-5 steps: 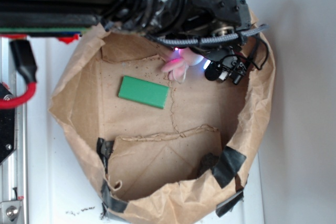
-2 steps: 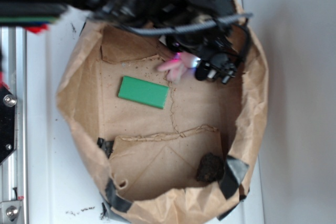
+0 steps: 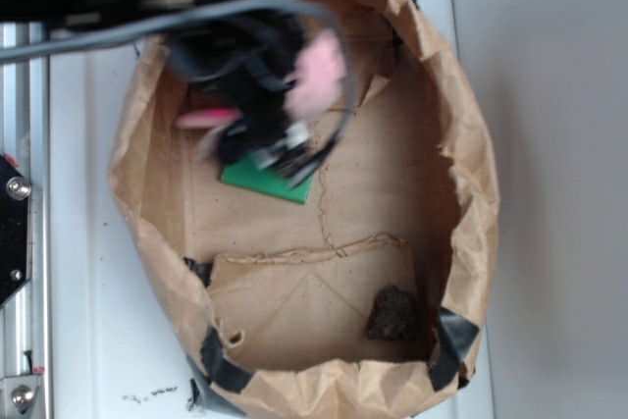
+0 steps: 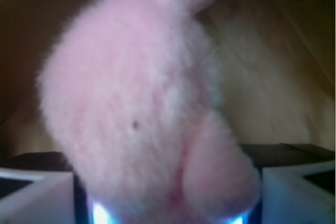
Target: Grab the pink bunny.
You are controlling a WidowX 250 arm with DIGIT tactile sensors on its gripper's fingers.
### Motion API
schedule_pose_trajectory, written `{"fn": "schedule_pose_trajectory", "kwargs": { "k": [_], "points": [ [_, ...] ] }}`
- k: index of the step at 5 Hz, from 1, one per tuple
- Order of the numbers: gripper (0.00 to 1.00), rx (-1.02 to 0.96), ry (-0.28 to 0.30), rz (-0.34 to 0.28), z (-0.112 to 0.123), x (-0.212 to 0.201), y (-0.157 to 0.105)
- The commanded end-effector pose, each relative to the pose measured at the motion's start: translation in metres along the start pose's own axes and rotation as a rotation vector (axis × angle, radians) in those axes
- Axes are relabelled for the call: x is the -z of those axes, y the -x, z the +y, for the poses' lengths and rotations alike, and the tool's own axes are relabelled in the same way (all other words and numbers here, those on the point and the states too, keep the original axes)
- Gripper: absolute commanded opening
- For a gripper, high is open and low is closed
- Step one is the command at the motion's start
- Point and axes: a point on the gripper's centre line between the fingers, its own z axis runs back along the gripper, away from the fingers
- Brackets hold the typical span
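The wide brown paper bag (image 3: 471, 193), its crumpled rim rolled down and patched with black tape, lies open on a white table (image 3: 78, 340). Inside, on the creased paper floor, are a flat green rectangular block (image 3: 257, 182), partly under the arm, and a dark rough clump (image 3: 392, 313) near the lower right corner. The fluffy pink plush bunny (image 4: 142, 103) is held above the bag floor in the black robot gripper (image 3: 280, 110), which pinches it between its white fingers (image 4: 31, 195). Its fur is soft and fuzzy, with one small dark dot. The exterior view is blurred there.
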Motion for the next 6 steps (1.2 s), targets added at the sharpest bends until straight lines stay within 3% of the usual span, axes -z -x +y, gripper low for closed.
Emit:
{"fn": "schedule_pose_trajectory", "kwargs": {
  "k": [1,2,3,5,6],
  "points": [
    [0.00,0.234,0.026,-0.072,-0.038,-0.063,-0.005],
    [0.00,0.318,0.013,-0.053,-0.057,-0.072,-0.015],
    [0.00,0.397,-0.054,-0.022,-0.069,-0.080,-0.029],
    [0.00,0.451,-0.040,0.065,-0.061,-0.107,-0.055],
    [0.00,0.449,-0.030,0.057,-0.057,-0.113,-0.056]
  ]
}}
